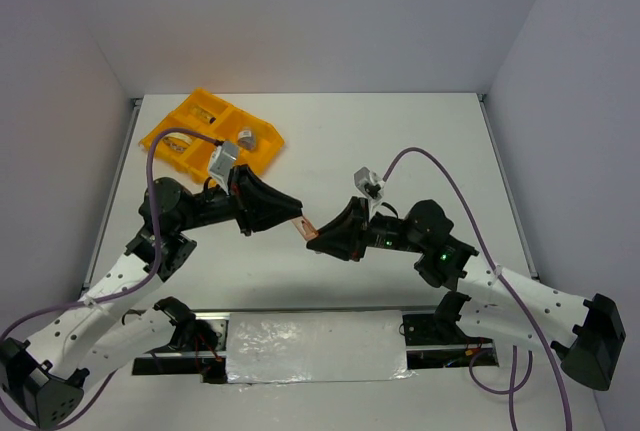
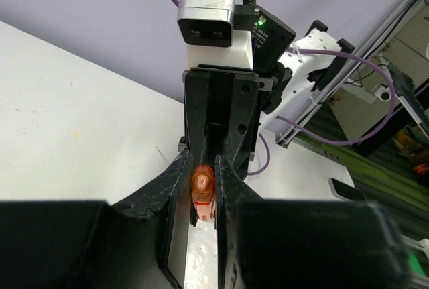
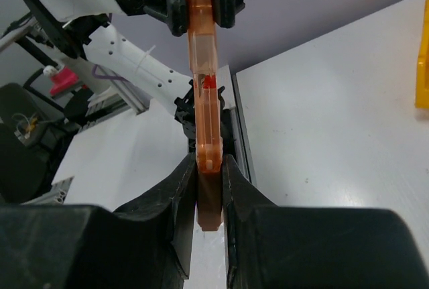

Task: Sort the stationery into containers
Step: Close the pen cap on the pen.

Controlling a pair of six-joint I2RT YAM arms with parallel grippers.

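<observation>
Orange piece (image 3: 204,94) in left jaws, right jaws | tray (image 1: 203,101) beyond, contents unclear

Tray (image 3: 423,81) mostly beyond frame edge

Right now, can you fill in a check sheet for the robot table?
Surface: white table, flat.
Job's things: orange piece held between both arms; tray at the far left, with a tape ring and a jar inside.
Clutter: nothing seen.
Grippers: left gripper and right gripper both shut on the orange piece, one at each end.
Cables: purple cables on both arms; the left one passes over the tray.
Surroundings: plain walls; silvery sheet between the arm bases.
</observation>
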